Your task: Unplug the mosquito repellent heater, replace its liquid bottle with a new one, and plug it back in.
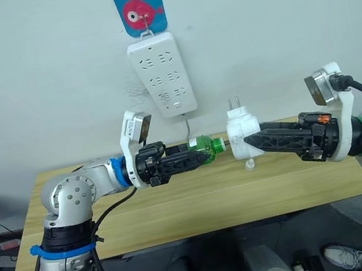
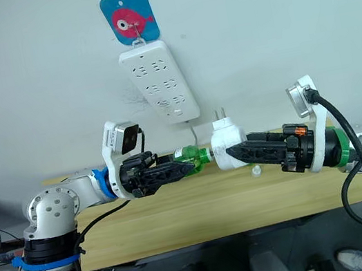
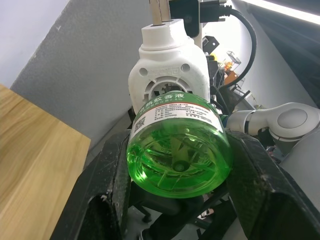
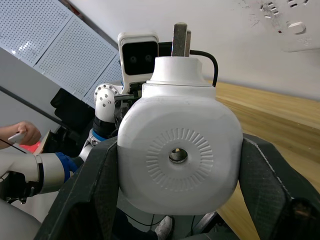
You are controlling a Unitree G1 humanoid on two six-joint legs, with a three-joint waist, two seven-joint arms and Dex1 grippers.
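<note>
Above the wooden table (image 1: pixel 180 213), my right gripper (image 1: pixel 248 139) is shut on the white mosquito repellent heater (image 1: pixel 242 129), its two metal prongs (image 1: pixel 234 103) pointing up. My left gripper (image 1: pixel 202 154) is shut on a green liquid bottle (image 1: pixel 206 148) lying sideways. The bottle's neck (image 1: pixel 221 144) is just short of the heater's side. In the left wrist view the green bottle (image 3: pixel 179 145) sits between my black fingers (image 3: pixel 107 185) with the heater (image 3: pixel 169 65) just beyond it. The right wrist view shows the heater's vent hole (image 4: pixel 178 156).
A long white power strip (image 1: pixel 162 75) hangs on the wall under a blue fish hook (image 1: pixel 139 8), its cable (image 1: pixel 187 129) dropping behind the table. A small clear item (image 1: pixel 249 163) lies on the table below the heater. A person's hand (image 4: pixel 20 134) appears in the right wrist view.
</note>
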